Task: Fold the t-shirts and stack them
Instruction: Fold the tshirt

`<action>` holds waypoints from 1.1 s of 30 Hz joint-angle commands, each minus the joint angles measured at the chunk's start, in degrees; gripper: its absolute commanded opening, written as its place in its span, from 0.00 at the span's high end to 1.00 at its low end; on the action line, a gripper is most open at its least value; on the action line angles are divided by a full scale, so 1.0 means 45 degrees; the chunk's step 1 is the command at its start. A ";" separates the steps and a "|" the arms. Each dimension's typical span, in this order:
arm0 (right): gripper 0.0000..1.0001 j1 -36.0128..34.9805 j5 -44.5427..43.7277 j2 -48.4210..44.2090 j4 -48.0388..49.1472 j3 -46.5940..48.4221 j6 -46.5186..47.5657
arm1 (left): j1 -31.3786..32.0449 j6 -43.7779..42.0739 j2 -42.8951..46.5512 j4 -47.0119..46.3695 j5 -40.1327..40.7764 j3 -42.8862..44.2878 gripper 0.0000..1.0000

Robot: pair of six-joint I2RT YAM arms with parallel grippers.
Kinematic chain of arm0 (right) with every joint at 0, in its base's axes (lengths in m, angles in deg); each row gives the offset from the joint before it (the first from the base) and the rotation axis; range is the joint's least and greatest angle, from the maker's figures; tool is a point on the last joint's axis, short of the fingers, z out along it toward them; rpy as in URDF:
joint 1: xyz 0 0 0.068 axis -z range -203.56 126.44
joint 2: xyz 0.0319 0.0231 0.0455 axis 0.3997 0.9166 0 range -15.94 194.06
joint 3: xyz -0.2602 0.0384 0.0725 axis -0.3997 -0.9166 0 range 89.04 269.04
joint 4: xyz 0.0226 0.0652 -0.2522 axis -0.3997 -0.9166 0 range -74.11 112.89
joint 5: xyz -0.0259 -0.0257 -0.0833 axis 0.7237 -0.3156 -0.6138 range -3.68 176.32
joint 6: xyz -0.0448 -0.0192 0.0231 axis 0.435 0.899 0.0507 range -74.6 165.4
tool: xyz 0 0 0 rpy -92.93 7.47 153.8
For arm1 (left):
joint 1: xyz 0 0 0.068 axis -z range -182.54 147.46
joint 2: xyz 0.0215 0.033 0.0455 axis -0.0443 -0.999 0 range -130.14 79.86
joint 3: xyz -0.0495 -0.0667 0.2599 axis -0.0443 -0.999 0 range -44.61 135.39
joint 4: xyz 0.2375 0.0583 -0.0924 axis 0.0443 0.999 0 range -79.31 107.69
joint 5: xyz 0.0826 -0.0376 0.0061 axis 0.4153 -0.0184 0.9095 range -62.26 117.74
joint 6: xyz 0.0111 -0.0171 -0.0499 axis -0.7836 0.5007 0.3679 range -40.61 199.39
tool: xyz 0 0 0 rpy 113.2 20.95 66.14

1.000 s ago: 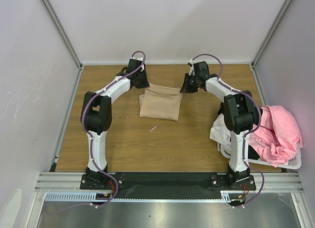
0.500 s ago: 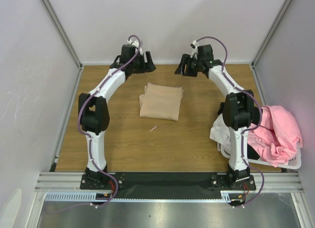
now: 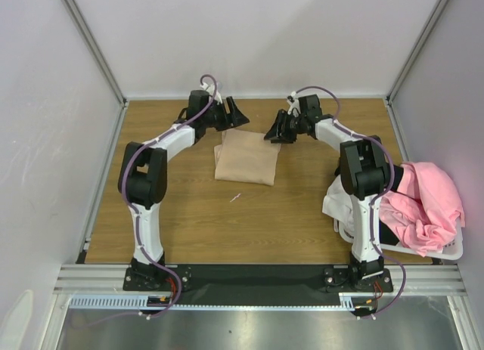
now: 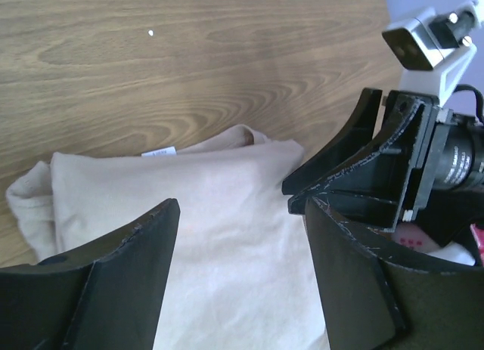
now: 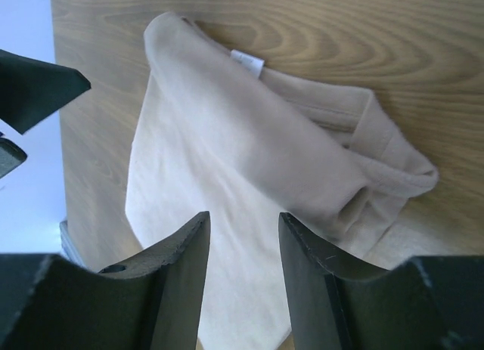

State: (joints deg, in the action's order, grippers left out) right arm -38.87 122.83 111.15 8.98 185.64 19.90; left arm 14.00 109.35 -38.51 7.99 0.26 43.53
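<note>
Both arms have let go of the far corners of the folded tan t-shirt, and the left tool and right tool now hang just over its far edge, each with its jaws apart and nothing between them. That shirt lies flat near the middle of the counter, while a pink t-shirt and a white t-shirt are heaped in the basket at the right edge.

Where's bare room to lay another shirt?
Bare wood: nearer than the beige t-shirt, between left arm and right arm; a strip between left arm and left wall. Crowded: the shirt's far edge, by left end effector and right end effector; the right side near the basket.
</note>
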 commanded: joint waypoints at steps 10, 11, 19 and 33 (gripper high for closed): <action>0.54 -0.0113 -0.2605 0.0234 0.2251 -0.0587 -0.0760 | 0.0095 0.1995 -0.1137 -0.2545 0.2200 -0.0914 0.27; 0.54 -0.0133 -0.2703 0.0293 0.2232 -0.0568 -0.0760 | 0.0114 0.2112 -0.1292 -0.2545 0.2434 -0.0914 0.27; 0.54 -0.0113 -0.2938 0.0625 0.2135 -0.0353 -0.0545 | 0.0095 0.2230 -0.1899 -0.2486 0.2807 -0.0524 0.27; 0.50 0.0355 -0.2665 0.0803 0.1432 0.2103 -0.0389 | 0.0056 -0.0286 -0.1335 -0.0478 0.3431 0.1700 0.19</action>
State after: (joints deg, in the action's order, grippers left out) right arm -38.54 110.74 115.65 15.60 189.18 17.02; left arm 14.21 113.96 -48.69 2.98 14.20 47.29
